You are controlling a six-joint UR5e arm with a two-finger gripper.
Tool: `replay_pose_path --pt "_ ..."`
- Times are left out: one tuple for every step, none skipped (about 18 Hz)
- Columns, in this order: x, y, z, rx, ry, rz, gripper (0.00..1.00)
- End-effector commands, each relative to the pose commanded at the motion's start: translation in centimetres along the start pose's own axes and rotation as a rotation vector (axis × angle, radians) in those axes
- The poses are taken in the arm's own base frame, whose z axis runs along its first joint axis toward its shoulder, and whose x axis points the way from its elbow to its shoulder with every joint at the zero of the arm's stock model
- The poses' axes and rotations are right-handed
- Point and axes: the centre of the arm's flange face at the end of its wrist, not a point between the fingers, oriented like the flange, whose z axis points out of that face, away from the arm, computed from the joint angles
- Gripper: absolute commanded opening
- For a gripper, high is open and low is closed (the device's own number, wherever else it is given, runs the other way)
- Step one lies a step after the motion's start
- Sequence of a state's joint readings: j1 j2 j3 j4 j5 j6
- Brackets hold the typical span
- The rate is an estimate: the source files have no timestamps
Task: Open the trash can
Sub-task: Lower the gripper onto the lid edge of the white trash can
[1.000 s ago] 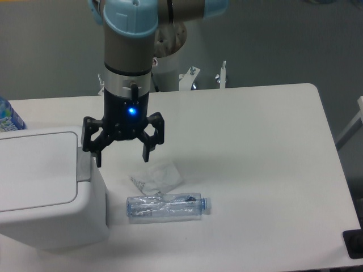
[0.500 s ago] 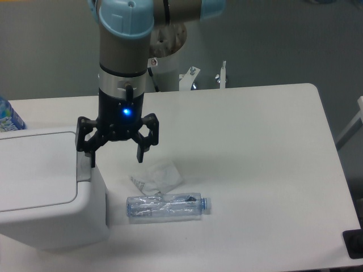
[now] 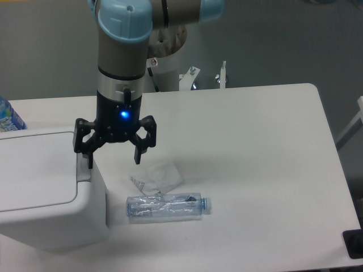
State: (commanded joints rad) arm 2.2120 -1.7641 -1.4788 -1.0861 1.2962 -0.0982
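The trash can is a large white boxy bin at the left front of the table, its flat lid panel down and closed. A grey push tab sits at the lid's right edge. My black gripper hangs open just right of the bin's top, a blue light glowing on its body. Its left finger is directly over the grey tab, and I cannot tell whether it touches it. Its right finger hangs over the bare table. Nothing is held.
A crushed clear plastic bottle lies on the white table in front of the gripper, with a crumpled clear wrapper just behind it. A blue-labelled bottle peeks in at the far left edge.
The gripper has shifted left and slightly down, bringing its left finger from beside the bin to over the grey tab. The lid has stayed down and the bottle has not moved.
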Motion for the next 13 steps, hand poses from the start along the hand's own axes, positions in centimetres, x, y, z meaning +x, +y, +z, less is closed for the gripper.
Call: replay_pose_path --pt "0.02 0.0 0.0 0.0 0.002 0.0 1.0" --pt "0.08 0.02 0.12 -0.002 0.002 0.001 1.0" --pt "0.32 0.11 0.16 -0.003 0.002 0.005 1.0" --pt "0.3 0.1 0.26 -0.005 0.002 0.005 1.0" --pt "0.3 0.1 0.26 -0.005 0.002 0.005 1.0" --pt "0.32 0.1 0.26 -0.005 0.003 0.005 1.0" --pt "0.32 0.1 0.26 -0.005 0.003 0.005 1.0" --pt "0.38 0.17 0.35 -0.007 0.004 0.006 1.0" --pt "0.38 0.17 0.35 -0.007 0.004 0.006 1.0" --pt "0.58 0.2 0.31 -0.006 0.005 0.009 1.0" --pt "0.55 0.18 0.41 -0.008 0.005 0.008 1.0" --pt "0.54 0.18 0.41 -0.007 0.003 0.008 1.0" --pt "0.54 0.18 0.41 -0.007 0.003 0.008 1.0"
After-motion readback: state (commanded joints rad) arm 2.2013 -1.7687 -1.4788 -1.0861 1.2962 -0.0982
